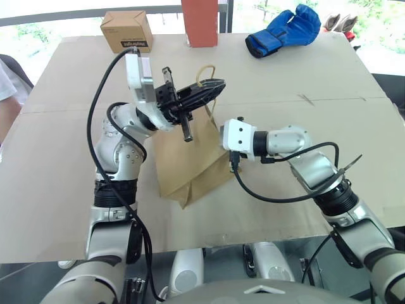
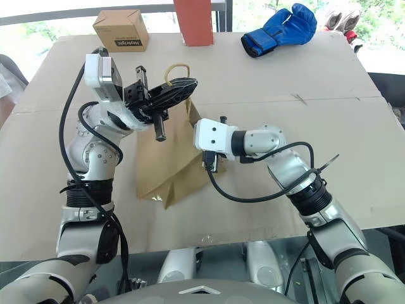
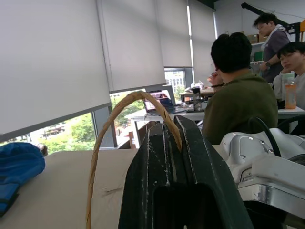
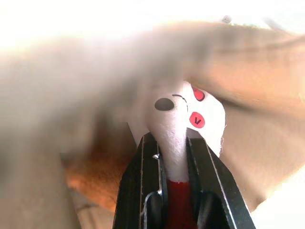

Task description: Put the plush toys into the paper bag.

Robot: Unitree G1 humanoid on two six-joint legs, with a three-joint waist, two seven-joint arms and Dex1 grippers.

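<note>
The brown paper bag (image 1: 190, 158) stands partly lifted in the middle of the table. My left gripper (image 1: 212, 85) is shut on its twine handle (image 3: 109, 143) and holds the bag's top up. My right gripper (image 4: 169, 143) reaches into the bag's mouth from the right and is shut on the white plush toy (image 4: 183, 119), which has a red end and red cheek marks. In the eye views the bag's paper hides the right fingers past the white wrist (image 1: 237, 136). An orange-brown fuzzy shape (image 4: 90, 176) lies inside beside the toy; I cannot tell whether it is the bear.
A small cardboard box (image 1: 126, 30), an upright red box (image 1: 200, 22) and a blue padded glove (image 1: 285, 28) stand along the table's far edge. A person's sleeve (image 1: 9, 82) shows at the left edge. Seated people (image 3: 238, 90) are in the room behind.
</note>
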